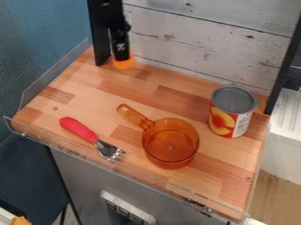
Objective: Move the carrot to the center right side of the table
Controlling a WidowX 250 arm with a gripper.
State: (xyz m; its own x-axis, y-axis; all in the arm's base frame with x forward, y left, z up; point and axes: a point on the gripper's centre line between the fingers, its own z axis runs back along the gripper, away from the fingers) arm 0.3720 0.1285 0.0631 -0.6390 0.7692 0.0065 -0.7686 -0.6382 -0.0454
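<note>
Near edge of the counter [226, 160], a wooden block-patterned top with a clear guard: a metal fork with a thick red handle [79, 129] lies at the left. Beside it, apart, is a translucent orange plastic pan [171, 143], its handle pointing towards the back left. Further back, on the right, stands an upright metal can with a fruit label [231, 111]; the free surface in front of it is judged a suitable set-down area. Far left, near the black upright post [99, 33], is the black two-finger end effector [122, 57]. Directly at its lower end is a smooth, rounded orange piece [123, 64], presumed to be the carrot; its full outline is hidden. Whether the end effector is open, closed or gripping this piece cannot be told. Handling assessment: if a toy carrot, it should prove light, fairly stiff and unlikely to break, with a slick skin liable to turn or roll. Recommended hold is across the thickest part, close to the balance point, with moderate pressure; a hold on a tapering tip risks slipping. Carry it clear of pan and can, and release only once it bears on the wood.
</note>
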